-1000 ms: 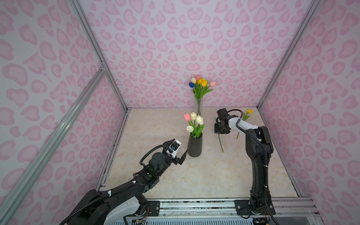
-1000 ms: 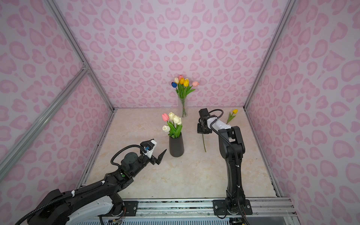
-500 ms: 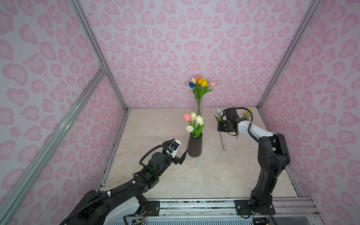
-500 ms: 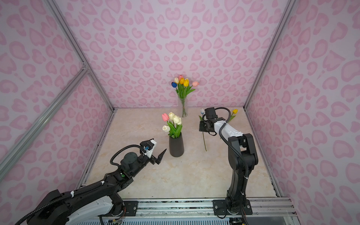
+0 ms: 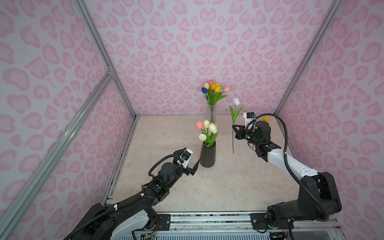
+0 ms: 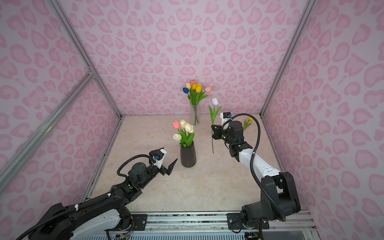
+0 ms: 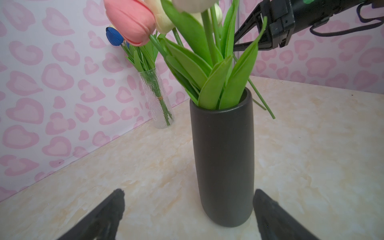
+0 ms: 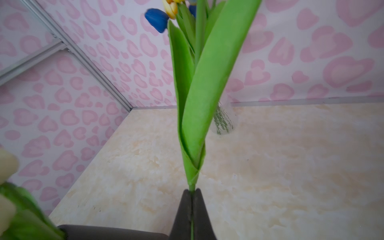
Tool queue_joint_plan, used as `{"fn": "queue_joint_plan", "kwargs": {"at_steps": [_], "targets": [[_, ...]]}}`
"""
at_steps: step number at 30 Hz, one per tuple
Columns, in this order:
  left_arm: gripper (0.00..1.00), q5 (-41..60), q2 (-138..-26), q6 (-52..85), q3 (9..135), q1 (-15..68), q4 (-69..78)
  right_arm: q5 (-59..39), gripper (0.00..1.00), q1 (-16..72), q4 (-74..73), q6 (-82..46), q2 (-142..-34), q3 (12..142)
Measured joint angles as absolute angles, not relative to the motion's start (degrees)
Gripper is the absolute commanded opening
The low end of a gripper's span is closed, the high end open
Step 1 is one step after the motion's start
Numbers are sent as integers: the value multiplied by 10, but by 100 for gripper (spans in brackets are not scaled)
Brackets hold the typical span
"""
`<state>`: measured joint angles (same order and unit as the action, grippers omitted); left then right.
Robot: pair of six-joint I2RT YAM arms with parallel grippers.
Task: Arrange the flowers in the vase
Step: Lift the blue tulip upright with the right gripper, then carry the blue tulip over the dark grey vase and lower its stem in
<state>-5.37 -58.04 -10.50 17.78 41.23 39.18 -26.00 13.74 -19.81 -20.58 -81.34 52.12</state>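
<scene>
A dark vase [image 5: 207, 154] [image 6: 188, 154] [image 7: 224, 158] stands mid-table and holds pink, cream and white flowers [image 5: 206, 129] [image 6: 184, 129]. My left gripper [image 5: 192, 161] [image 7: 189, 192] is open just in front of it, with one fingertip [image 7: 259, 197] close beside the vase wall. My right gripper [image 5: 234, 127] [image 6: 212, 127] [image 8: 192, 192] is shut on the stem of a white-blue tulip [image 5: 236, 101] [image 6: 214, 101]. It holds this tulip upright in the air to the right of the vase. A yellow tulip [image 5: 265, 118] [image 6: 250, 119] lies at the back right.
A clear glass vase [image 5: 211, 113] [image 6: 195, 116] [image 7: 156, 99] with several coloured tulips stands against the back wall. Pink patterned walls close in the marble-look table [image 5: 166, 135] on three sides. A metal rail [image 5: 207, 216] runs along the front.
My right gripper has risen from the table and swung the tulip upright, with its stem end now off the surface. The left arm has not moved.
</scene>
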Motion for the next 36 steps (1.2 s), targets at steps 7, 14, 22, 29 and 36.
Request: {"fn": "queue_joint_plan", "kwargs": {"at_steps": [7,14,22,29,36], "targets": [[97,-53,-580,-105,178,412,392,-307,0,154,-371,-222,-747,449],[97,-49,-581,-104,178,412,392,-363,0,196,-507,-262,-725,441],[97,-49,-583,-103,178,412,392,-384,0,261,-512,-233,-715,481],[97,-49,-586,-103,178,412,392,-366,0,293,-518,-209,-724,478],[97,-49,-586,-103,178,412,392,-286,0,320,-572,-177,-742,442]]}}
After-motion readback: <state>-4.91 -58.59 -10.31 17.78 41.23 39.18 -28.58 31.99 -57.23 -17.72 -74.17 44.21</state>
